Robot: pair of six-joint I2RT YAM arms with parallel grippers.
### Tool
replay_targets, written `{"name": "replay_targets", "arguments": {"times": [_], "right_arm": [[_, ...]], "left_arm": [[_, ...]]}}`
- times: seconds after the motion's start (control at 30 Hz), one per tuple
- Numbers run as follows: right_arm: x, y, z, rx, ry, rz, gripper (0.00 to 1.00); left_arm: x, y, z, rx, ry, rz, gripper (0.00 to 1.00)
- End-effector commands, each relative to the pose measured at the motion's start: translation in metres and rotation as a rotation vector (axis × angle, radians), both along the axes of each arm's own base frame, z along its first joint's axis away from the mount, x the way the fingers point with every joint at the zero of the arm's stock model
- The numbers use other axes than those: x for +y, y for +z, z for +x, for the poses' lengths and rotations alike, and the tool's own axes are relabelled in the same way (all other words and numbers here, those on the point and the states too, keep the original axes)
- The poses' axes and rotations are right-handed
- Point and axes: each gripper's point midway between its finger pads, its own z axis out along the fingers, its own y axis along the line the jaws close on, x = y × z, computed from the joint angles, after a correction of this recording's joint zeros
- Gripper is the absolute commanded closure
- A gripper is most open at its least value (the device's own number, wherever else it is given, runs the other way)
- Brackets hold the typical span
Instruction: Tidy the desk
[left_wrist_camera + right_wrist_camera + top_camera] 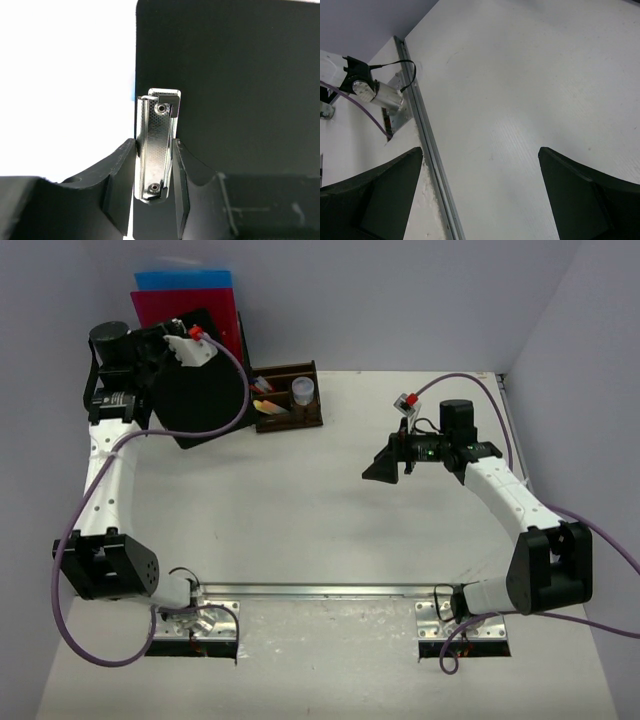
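The large, matte white desk (300,520) fills the centre of the top view. At the upper left, the left gripper (154,147) is seen with its fingers pinching the silver metal clip (157,112) of the black flat clipboard (225,75). At centre right, the right gripper (480,152) is positioned above the desk, fingers spread wide.

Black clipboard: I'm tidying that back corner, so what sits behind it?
A red folder, with a blue folder behind it, both against the wall. The black clipboard covers their lower parts, so anything further down behind it cannot be seen.
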Motion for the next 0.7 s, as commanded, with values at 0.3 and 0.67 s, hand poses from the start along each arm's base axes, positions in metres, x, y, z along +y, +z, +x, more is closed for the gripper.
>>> {"name": "replay_targets", "arguments": {"times": [0.3, 0.67], "right_arm": [[0.001, 0.013, 0.004, -0.060, 0.015, 0.000, 0.01], [0.002, 0.010, 0.006, -0.051, 0.014, -0.001, 0.01]], "left_arm": [[0.006, 0.113, 0.044, -0.449, -0.110, 0.179, 1.00], [0.031, 0.098, 0.073, -0.429, -0.091, 0.264, 1.00]]}}
